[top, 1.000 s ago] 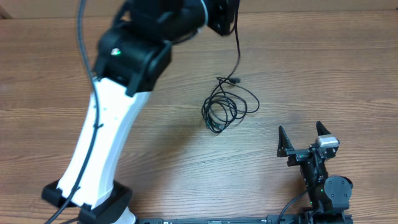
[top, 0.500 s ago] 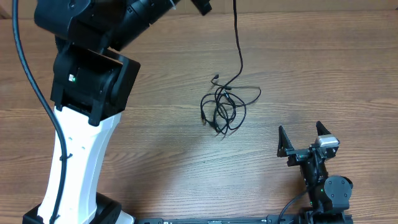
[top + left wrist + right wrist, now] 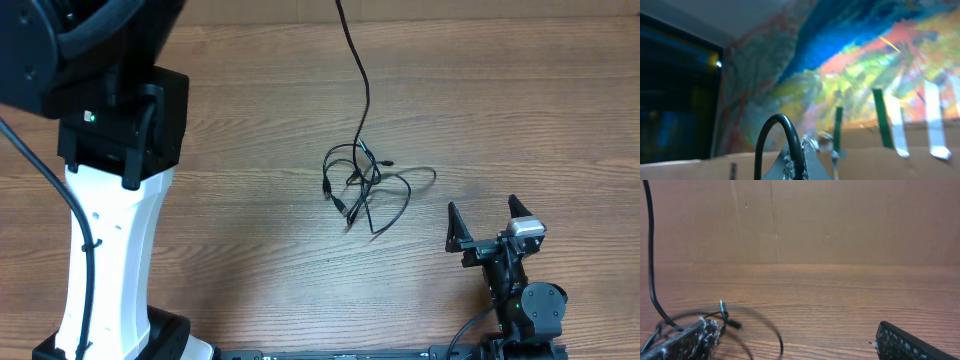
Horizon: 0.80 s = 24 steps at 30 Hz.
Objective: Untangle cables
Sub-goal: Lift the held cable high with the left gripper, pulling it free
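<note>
Surface: one wooden table (image 3: 520, 100)
Cables (image 3: 358, 178): one tangle, cord count unclear, up-left of the right gripper; one strand rises out of view
Right gripper (image 3: 490, 222): fingers apart, empty
Left gripper (image 3: 799, 152): clamped on the cables' raised strand

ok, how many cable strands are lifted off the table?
1: a strand rises from the tangle past the overhead's top edge, and a loop of it shows clamped in the left gripper. The tangle may hide others.
</note>
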### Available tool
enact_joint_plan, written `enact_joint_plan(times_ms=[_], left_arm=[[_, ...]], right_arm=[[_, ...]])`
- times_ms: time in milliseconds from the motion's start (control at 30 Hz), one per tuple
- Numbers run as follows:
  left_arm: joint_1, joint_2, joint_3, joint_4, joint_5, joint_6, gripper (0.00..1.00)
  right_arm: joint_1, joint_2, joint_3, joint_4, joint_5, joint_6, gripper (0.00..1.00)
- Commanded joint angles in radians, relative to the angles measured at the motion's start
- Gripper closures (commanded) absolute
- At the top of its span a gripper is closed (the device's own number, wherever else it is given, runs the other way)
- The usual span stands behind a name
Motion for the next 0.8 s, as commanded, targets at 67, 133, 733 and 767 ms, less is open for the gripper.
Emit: enact_joint_plan(times_ms=[67,133,733,767], left_arm=[[0.044,-0.012,0.017,-0.063,-0.073,-0.035,0.96],[0.053,-0.012,0.017,-0.156,-0.073,-0.014,0.96],[0.068,0.027,0.015,-0.758,-0.079,0.175,0.96],[0.07,0.027,0.015,-0.75,-0.078,0.175,0.96]], right_arm=[[0.005,-0.01,-0.01,0.003,-0.002,-0.001,0.0],[0.005,-0.01,-0.01,0.003,-0.002,-0.001,0.0],[0.005,-0.01,-0.01,0.003,-0.002,-0.001,0.0],[0.005,-0.01,-0.01,0.003,-0.002,-0.001,0.0]])
